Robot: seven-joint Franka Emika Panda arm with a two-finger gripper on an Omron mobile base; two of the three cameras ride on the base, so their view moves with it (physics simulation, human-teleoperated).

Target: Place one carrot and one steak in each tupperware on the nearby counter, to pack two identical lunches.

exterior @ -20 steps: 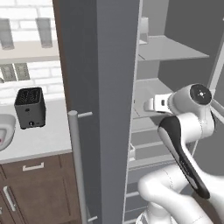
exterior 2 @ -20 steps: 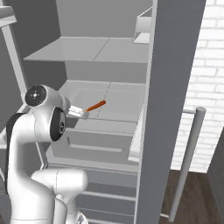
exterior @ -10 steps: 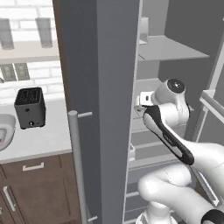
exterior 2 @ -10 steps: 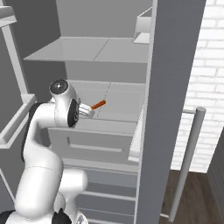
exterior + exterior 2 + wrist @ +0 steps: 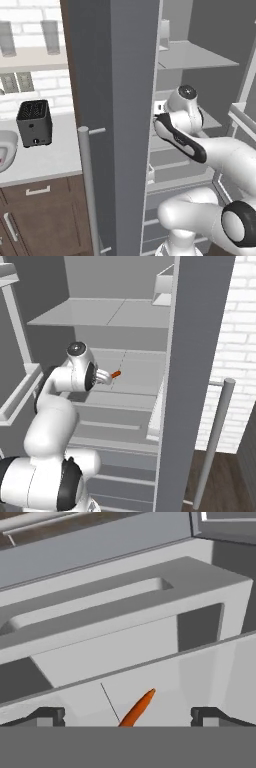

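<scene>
on a pale fridge shelf (image 5: 135,373), the carrot (image 5: 137,710) lies flat, a slim orange root with its tapered tip pointing toward one o'clock in the hand view. its thick end runs down toward six o'clock and is cut off at the bottom of that view. in the right base view the carrot (image 5: 116,374) shows as a short orange stub at three o'clock from the hand, just beside it. the gripper (image 5: 128,716) sits low over the shelf with its jaws spread as wide as they go, one dark fingertip (image 5: 47,716) at nine o'clock of the carrot and the other at three o'clock, both well apart from it. nothing is held, and the carrot lies free between the tips.

beyond the carrot, toward twelve o'clock in the hand view, a grey fridge drawer (image 5: 125,607) with a long open slot crosses the picture. in the right base view the white arm (image 5: 60,406) bends up from seven o'clock and reaches into the open fridge, under a wider upper shelf (image 5: 100,313).

from the left base view, the grey fridge door (image 5: 112,100) stands open with its long bar handle (image 5: 90,190) at seven o'clock. at nine o'clock of the door, a black toaster (image 5: 34,122) stands on the counter (image 5: 45,162), and the lighter tupperware (image 5: 6,150) shows at the picture's edge, nine o'clock of the toaster. dark brown cabinets (image 5: 40,215) sit below.
</scene>
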